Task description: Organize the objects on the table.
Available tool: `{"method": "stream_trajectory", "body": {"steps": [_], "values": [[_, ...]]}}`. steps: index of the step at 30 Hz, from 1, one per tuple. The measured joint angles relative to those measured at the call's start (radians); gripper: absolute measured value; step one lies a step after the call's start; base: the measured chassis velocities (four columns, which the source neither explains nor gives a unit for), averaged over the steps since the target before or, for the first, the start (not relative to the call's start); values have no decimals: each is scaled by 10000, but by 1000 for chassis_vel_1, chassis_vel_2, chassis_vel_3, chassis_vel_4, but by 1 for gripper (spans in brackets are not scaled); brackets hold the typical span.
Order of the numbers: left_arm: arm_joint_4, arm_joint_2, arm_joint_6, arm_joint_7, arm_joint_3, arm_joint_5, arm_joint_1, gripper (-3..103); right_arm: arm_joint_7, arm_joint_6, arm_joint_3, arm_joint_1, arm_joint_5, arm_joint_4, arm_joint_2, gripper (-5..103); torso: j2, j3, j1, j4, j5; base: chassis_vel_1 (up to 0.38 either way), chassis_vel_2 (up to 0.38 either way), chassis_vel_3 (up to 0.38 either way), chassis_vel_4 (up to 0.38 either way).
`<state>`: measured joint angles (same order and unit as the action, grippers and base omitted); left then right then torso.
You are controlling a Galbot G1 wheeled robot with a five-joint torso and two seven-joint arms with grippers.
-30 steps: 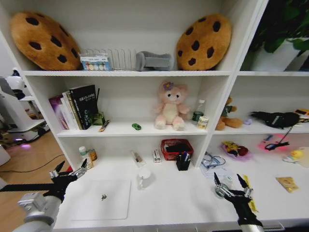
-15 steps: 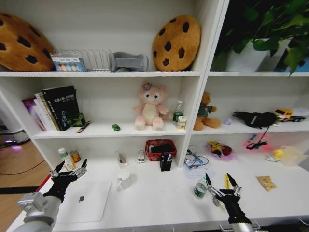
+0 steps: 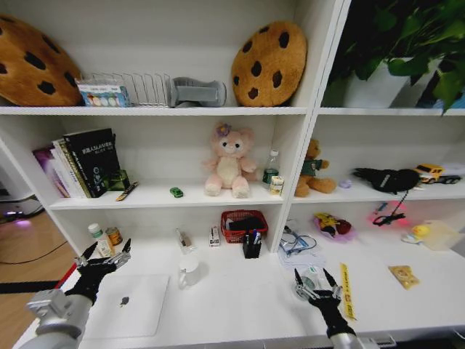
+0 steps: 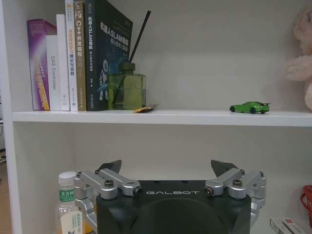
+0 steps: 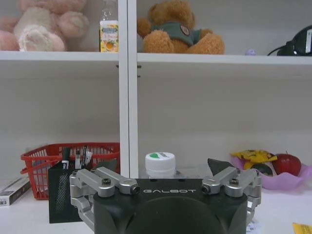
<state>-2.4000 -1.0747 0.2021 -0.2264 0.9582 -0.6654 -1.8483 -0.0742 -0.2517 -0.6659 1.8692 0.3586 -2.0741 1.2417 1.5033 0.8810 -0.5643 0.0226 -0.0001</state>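
Note:
On the white table [image 3: 240,313] lie a slim silver laptop [image 3: 127,305] at the left and a white mug [image 3: 190,273] beside it. My left gripper [image 3: 102,258] hovers open above the laptop's far left corner, near two small bottles [image 3: 102,236] by the wall. My right gripper [image 3: 314,282] is open, its fingers on either side of a small white-capped bottle [image 3: 311,276] that stands just ahead of it [image 5: 160,163]. In the left wrist view my left gripper [image 4: 165,168] faces the shelf, where a tiny green toy car [image 4: 249,107] sits. A black pen holder [image 3: 252,246] stands mid-table.
A red basket [image 3: 243,224] sits behind the pen holder. A yellow strip [image 3: 345,291] and a snack packet [image 3: 403,275] lie right of my right gripper. Books [image 3: 83,163], plush toys [image 3: 227,161] and cookie cushions [image 3: 269,64] fill the shelves. A shelf upright [image 5: 127,87] rises behind the bottle.
The camera swung right over the last second. My right gripper has moved left and lined up behind the small white-capped bottle. The left gripper holds its place, still open.

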Motion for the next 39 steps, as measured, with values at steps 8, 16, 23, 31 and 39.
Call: {"method": "stream_trajectory", "body": {"steps": [8,16,23,31,39], "values": [[0,0,0,0,0,0,1,100,2,644,203,-308,172,214,-239,83,0,0,0,-1,1,0,0,0,0],[0,0,0,1,0,0,0,100,36,741,168,-243,222,228,-238,56,0,0,0,0,1,0,0,0,0],[0,0,0,1,0,0,1,100,46,742,110,-151,221,87,-187,33,0,0,0,-1,1,0,0,0,0],[0,0,0,3,0,0,0,100,292,507,-625,1135,636,-932,-139,27,0,0,0,-5,1,0,0,0,0],[0,1,0,4,0,0,0,100,534,-2705,-1313,5516,-700,-1431,715,27,2,-1,3,2,-3,0,0,0,0]]}}
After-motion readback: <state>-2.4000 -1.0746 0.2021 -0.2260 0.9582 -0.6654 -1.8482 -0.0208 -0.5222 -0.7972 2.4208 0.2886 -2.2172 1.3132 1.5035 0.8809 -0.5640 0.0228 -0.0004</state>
